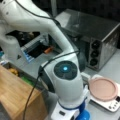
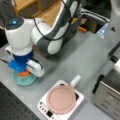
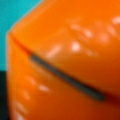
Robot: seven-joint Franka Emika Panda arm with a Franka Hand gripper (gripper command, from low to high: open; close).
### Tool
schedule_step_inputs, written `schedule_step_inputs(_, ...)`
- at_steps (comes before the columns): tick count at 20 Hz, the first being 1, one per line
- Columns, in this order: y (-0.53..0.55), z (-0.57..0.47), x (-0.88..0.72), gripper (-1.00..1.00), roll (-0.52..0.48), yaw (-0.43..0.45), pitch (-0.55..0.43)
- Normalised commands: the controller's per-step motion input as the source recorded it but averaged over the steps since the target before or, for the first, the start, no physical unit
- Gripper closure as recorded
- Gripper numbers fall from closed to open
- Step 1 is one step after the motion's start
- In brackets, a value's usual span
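The white Franka arm bends down at a front view's left, and its end effector [image 2: 24, 72] sits low over a shallow teal round dish [image 2: 24, 79] on the grey bench [image 2: 75, 57]; a small glossy orange object [image 2: 24, 73] shows at that dish, right under the blue-and-white wrist; whether the end effector is clenched on it or released I cannot tell, since the wrist hides the jaws. In the wrist view the orange object [image 3: 70, 62] fills nearly everything, shiny, with a dark slit across it, and teal [image 3: 17, 15] shows at the upper left corner. Well apart from the dish stands a white square hotplate with buttons [image 2: 77, 100] carrying a pink round pan [image 2: 61, 99] with a short white handle [image 2: 75, 80]; the same pan [image 1: 103, 89] shows in both front views. A steel toaster oven with three black knobs [image 1: 97, 35] stands behind it; a wooden block [image 1: 15, 92] sits at a front view's left.
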Motion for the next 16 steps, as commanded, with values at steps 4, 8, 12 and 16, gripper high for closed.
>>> schedule_step_inputs(4, 0.36, 0.09, -0.03, 1.00, -0.151, -0.056, 0.054)
schedule_step_inputs(8, 0.63, 0.04, -0.10, 1.00, -0.165, 0.003, 0.020)
schedule_step_inputs(12, 0.80, 0.00, -0.17, 1.00, -0.190, 0.019, 0.015)
schedule_step_inputs(16, 0.70, -0.05, -0.20, 1.00, -0.199, 0.003, -0.032)
